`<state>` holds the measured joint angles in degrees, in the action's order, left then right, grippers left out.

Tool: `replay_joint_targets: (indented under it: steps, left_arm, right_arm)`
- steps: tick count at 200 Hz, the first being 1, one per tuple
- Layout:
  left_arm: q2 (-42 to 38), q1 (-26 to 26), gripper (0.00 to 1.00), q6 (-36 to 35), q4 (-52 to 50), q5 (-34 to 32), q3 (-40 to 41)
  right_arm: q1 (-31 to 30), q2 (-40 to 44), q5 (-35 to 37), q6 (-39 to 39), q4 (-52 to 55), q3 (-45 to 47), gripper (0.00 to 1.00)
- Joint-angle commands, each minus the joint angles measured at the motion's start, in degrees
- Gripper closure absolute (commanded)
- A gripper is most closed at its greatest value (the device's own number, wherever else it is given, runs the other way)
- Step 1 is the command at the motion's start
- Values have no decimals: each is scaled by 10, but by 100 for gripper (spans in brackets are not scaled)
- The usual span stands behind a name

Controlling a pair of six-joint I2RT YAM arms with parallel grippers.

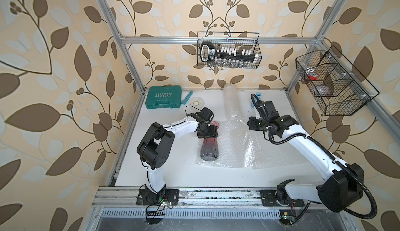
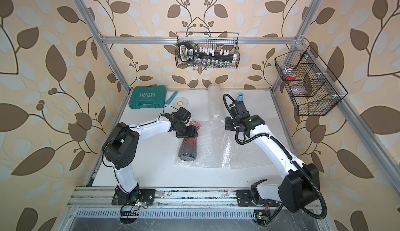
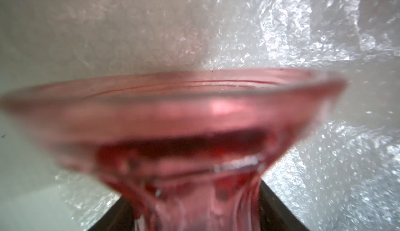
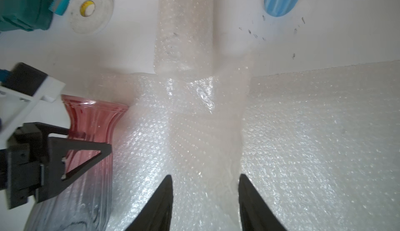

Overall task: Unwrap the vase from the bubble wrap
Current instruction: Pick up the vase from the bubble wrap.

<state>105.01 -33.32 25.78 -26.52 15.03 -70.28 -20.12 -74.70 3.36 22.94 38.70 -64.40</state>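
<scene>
A ribbed glass vase [image 1: 208, 147] [image 2: 188, 149], pink at the flared mouth and grey at the base, lies on its side on a spread sheet of bubble wrap [image 1: 238, 149] [image 2: 216, 152]. My left gripper [image 1: 207, 131] [image 2: 187, 132] [image 3: 192, 186] is shut on the vase's neck [image 3: 173, 111], a black finger on each side. In the right wrist view the vase [image 4: 91, 121] lies beside the wrinkled bubble wrap [image 4: 313, 132]. My right gripper [image 1: 251, 122] [image 2: 228, 122] [image 4: 205, 175] hangs open over the sheet's far part with nothing between its fingers.
A rolled tube of bubble wrap [image 1: 230, 102] [image 4: 184, 24] lies behind the sheet. At the back are a green tool case [image 1: 161, 99], a teal cutter [image 1: 187, 98], a tape roll [image 1: 197, 102] and a blue vase [image 2: 240, 96]. Wire baskets [image 1: 228, 50] [image 1: 333, 82] hang on the frame.
</scene>
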Motion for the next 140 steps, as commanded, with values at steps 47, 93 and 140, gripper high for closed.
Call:
replay_joint_targets:
  steps: [47, 93, 140]
  left_arm:
    - [-82, -1, 47, -104, 62, 40, 30]
    - [-104, 0, 49, -121, 53, 42, 35]
    - [-139, -1, 50, -136, 68, 36, 55]
  right_arm:
    - [21, 6, -101, 24, -43, 11, 51]
    - [26, 1, 38, 27, 29, 6, 38]
    - [26, -8, 137, 26, 84, -2, 31]
